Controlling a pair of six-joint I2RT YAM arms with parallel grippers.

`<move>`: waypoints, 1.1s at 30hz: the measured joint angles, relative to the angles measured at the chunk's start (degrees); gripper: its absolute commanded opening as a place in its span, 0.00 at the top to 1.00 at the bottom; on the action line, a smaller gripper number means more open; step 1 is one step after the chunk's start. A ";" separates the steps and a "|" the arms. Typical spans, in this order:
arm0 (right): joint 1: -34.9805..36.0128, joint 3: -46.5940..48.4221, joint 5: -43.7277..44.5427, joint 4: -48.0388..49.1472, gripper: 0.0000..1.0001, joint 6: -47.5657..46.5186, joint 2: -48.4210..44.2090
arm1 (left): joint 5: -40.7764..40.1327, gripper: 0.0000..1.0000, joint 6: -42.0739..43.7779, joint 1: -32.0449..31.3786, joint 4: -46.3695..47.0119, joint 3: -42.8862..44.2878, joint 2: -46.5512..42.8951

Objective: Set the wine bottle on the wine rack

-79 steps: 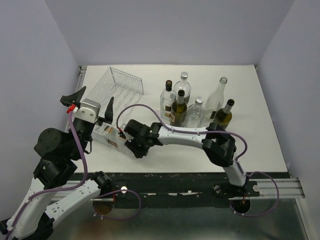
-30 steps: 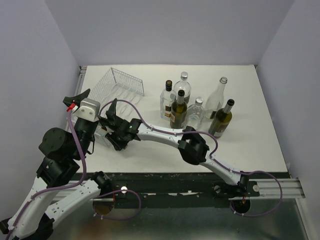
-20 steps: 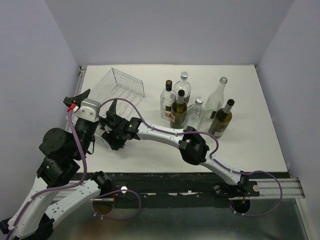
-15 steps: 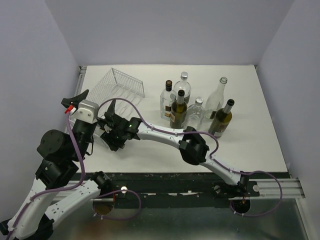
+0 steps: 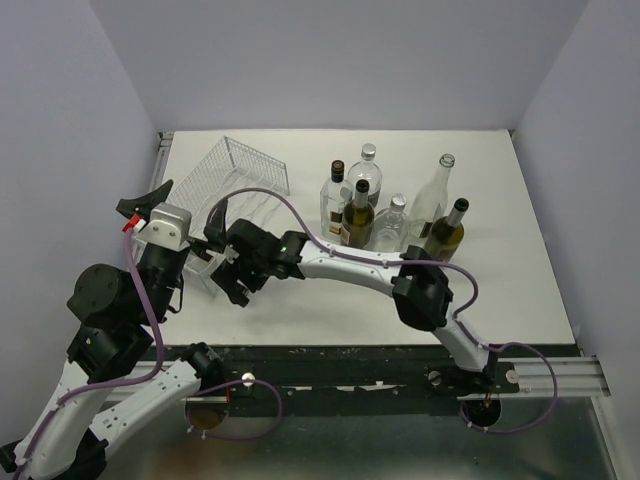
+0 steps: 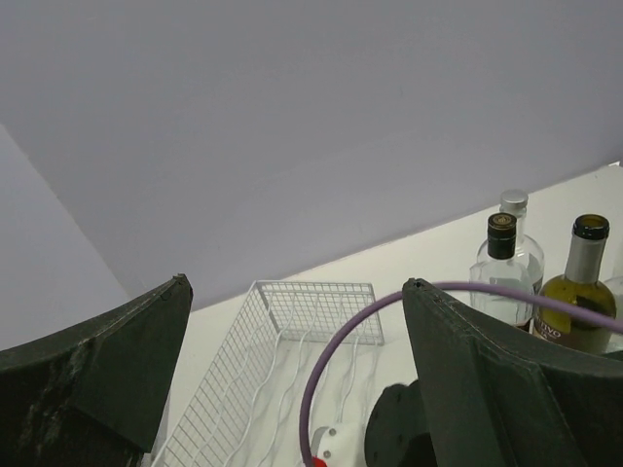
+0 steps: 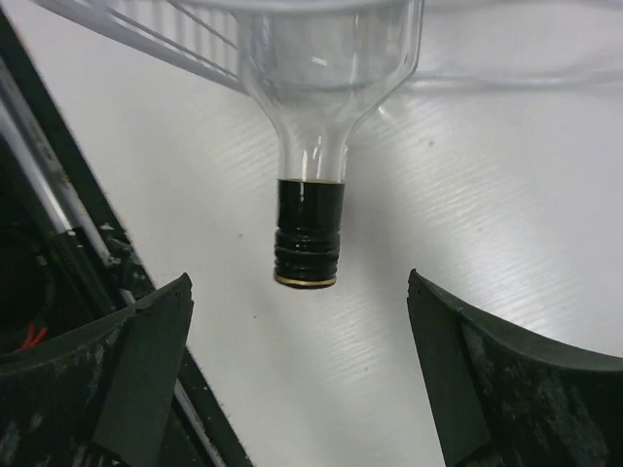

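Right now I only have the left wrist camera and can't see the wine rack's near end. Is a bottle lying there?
Observer: Yes. The right wrist view shows a clear bottle lying with its body at the near edge of the wine rack, its black cap sticking out over the white table.
Operator: Is the right gripper holding it?
Observer: No. The right gripper is open, its fingers back from the cap and clear of it.

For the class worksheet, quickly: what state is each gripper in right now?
Left gripper: open, holding nothing.
Right gripper: open; the bottle neck lies beyond the fingertips, not gripped.
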 measured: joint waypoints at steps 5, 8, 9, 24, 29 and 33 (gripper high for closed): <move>0.02 -1.31 0.52 2.03 0.03 -1.55 -9.40 | 1.14 0.01 0.02 0.00 -0.33 0.83 -0.20; -0.13 -1.16 4.11 1.38 0.07 -1.31 -14.14 | 3.63 0.01 0.00 0.00 -0.11 1.31 -1.03; -0.55 -0.39 5.20 0.26 0.08 -1.01 -15.13 | 4.55 0.01 -0.02 0.00 -0.09 1.66 -1.18; -10.86 9.11 20.85 -21.27 0.06 -1.05 -29.05 | 19.80 0.01 -2.03 0.00 3.85 8.17 2.99; -12.15 10.80 27.65 -24.92 0.07 -2.16 -35.71 | 21.59 0.01 -2.38 0.00 5.03 5.97 3.43; -13.40 8.63 32.85 -26.38 0.10 -2.60 -39.01 | 21.70 0.01 -2.32 0.00 5.73 3.91 3.65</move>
